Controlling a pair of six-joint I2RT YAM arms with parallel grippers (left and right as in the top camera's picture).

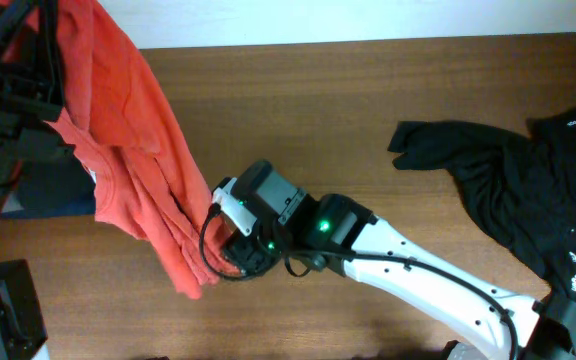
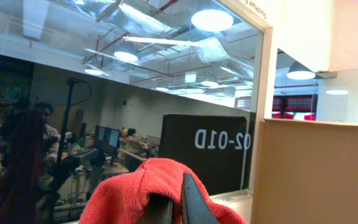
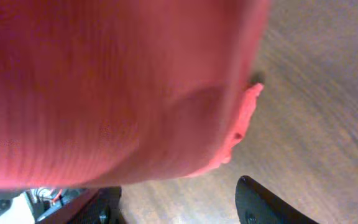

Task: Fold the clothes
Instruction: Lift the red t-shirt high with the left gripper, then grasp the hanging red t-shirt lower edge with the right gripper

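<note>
orange-red T-shirt [image 1: 138, 120] above wood-grain table [image 1: 368, 100], glass wall [image 2: 135, 93], round ceiling lights [image 2: 211, 18]

Overhead straight down on table [image 1: 368, 90], left wrist level outward, right wrist very close, all share orange-red T-shirt [image 1: 138, 130].

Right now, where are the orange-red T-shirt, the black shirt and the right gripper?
orange-red T-shirt [image 1: 133, 110]: overhead view, on the middle of the hanging fabric.
black shirt [image 1: 528, 190]: overhead view, on its spread-out middle.
right gripper [image 1: 216, 255]: overhead view, between its fingertips, by the T-shirt's lower edge.
</note>
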